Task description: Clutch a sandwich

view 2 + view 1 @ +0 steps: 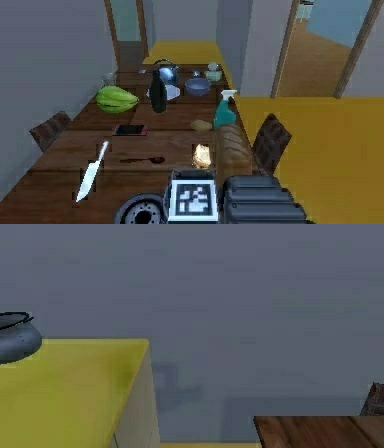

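Wooden table [165, 140], knife [90, 170], bread loaf [232, 148], dark bottle [158, 93]

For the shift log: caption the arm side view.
Wooden dining table with knife, green fruit, dark bottle, kettle, bread loaf.

Yellow counter [75, 389] at left bearing a grey bowl [18, 337], grey wall [250, 294], wooden tabletop [320, 431] lower right
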You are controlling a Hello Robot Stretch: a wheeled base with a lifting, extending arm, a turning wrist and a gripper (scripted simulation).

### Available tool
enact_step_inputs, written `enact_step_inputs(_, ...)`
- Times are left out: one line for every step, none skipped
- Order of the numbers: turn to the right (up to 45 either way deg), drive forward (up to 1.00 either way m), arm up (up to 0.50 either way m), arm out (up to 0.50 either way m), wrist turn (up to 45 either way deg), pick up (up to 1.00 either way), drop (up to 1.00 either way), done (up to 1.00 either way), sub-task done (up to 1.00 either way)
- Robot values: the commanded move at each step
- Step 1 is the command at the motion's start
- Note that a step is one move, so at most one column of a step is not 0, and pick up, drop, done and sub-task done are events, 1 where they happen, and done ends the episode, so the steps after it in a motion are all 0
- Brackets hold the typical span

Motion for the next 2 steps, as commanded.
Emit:
enact_step_inputs(0.0, 0.00, 0.00, 0.30, 0.0, 0.00, 0.00, 0.00, 0.00)
enact_step_inputs(0.0, 0.00, 0.00, 0.00, 45.0, 0.00, 0.00, 0.00, 0.00)
